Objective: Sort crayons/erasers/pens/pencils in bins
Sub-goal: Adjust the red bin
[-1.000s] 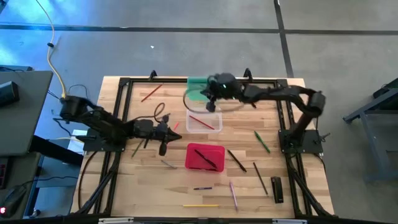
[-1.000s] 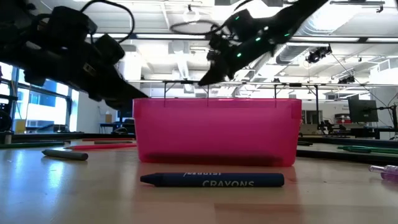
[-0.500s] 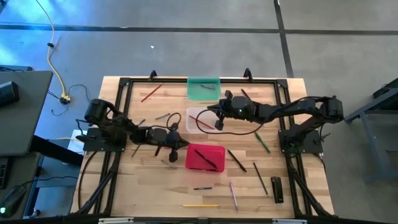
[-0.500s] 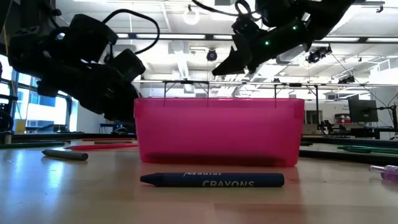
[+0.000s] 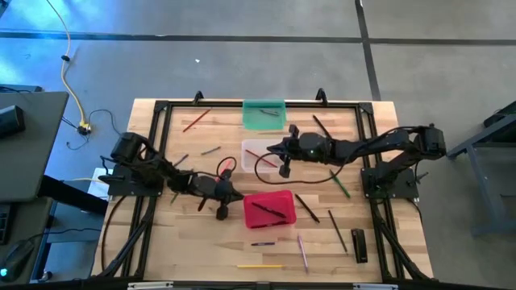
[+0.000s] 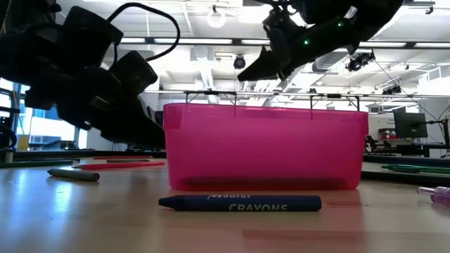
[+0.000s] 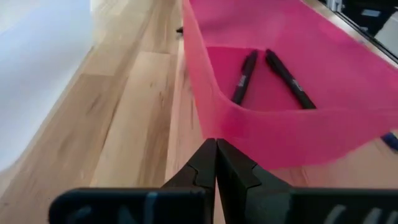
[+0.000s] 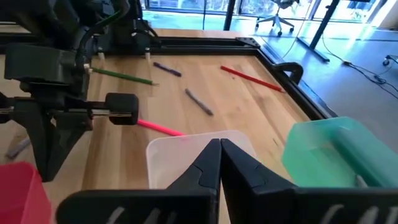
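At table centre sit the three bins in a line running 12 to 6 o'clock: teal bin [image 5: 264,113] at the 12 o'clock edge, clear bin [image 5: 260,155] in the middle, red bin [image 5: 269,209] toward 6. Left gripper [image 5: 228,199] lies low at the red bin's 9 o'clock wall, fingers pressed together w/ nothing between them; in the left wrist view its tips [image 7: 216,163] sit right at the pink wall [image 7: 292,134], contact hard to call. Two dark pens [image 7: 273,73] lie apart inside the red bin. Right gripper [image 5: 283,163] hangs over the clear bin's 3 o'clock side, fingers also closed & empty; in the right wrist view it [image 8: 219,155] looks down on the clear bin's rim [image 8: 186,146] w/ the teal bin [image 8: 336,152] beside. A red pencil [image 5: 260,156] lies in the clear bin. Loose on the wood: red pencil [image 5: 196,121] at abt 10 o'clock, green pencil [image 5: 339,184] at 3, pink pencil [image 5: 302,252] & yellow pencil [image 5: 260,265] near 6. Low view shows a dark blue crayon [image 6: 240,203] just in front of the red bin [image 6: 264,147]
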`<move>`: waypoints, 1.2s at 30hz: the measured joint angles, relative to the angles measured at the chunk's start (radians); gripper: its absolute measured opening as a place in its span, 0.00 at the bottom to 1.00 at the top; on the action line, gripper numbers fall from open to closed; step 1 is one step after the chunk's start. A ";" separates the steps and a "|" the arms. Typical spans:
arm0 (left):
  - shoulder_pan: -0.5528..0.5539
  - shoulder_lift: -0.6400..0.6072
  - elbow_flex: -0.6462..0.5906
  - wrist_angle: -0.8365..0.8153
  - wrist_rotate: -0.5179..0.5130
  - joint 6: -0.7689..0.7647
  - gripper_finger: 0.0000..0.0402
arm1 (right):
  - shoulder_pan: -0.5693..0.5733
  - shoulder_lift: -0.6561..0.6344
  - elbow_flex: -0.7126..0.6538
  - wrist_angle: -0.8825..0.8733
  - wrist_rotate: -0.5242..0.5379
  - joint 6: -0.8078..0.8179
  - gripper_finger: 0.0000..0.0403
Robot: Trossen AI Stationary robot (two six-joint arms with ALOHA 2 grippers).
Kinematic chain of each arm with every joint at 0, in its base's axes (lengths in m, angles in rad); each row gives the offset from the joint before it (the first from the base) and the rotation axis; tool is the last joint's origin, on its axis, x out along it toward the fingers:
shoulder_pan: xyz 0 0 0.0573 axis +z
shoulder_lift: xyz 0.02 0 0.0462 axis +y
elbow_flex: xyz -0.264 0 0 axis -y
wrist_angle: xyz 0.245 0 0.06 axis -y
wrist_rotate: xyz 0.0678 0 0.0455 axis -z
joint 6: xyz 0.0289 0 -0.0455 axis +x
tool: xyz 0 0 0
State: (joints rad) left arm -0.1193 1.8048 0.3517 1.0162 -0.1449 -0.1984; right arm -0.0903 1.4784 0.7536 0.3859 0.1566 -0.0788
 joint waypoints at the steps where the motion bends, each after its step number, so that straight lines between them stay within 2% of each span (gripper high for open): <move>1: -0.002 -0.006 -0.007 0.000 0.002 -0.004 0.00 | 0.005 0.000 0.000 0.000 0.000 0.000 0.00; 9: 0.025 -0.187 -0.131 -0.001 0.020 -0.038 0.00 | 0.049 -0.074 0.000 -0.099 0.027 0.040 0.00; 13: 0.040 -0.296 -0.198 -0.028 0.071 -0.065 0.00 | 0.081 -0.143 0.000 -0.258 0.031 0.114 0.00; 16: 0.020 -0.339 -0.191 -0.120 0.131 -0.086 0.00 | 0.126 -0.166 0.001 -0.417 0.011 0.214 0.00; 20: -0.031 -0.314 -0.123 -0.243 0.134 -0.079 0.00 | 0.209 -0.163 0.001 -0.610 0.008 0.377 0.00; 26: -0.064 -0.214 -0.030 -0.251 0.134 -0.060 0.00 | 0.342 -0.162 0.000 -0.760 -0.004 0.602 0.00; 32: -0.066 -0.122 0.045 -0.247 0.086 -0.054 0.00 | 0.437 -0.130 0.000 -0.774 -0.008 0.733 0.00; 36: -0.063 -0.113 0.066 -0.246 0.064 -0.058 0.00 | 0.463 -0.096 0.000 -0.758 -0.009 0.767 0.00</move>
State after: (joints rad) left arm -0.1825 1.6916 0.4182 0.7702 -0.0807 -0.2567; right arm 0.3730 1.3829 0.7540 -0.3725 0.1481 0.6878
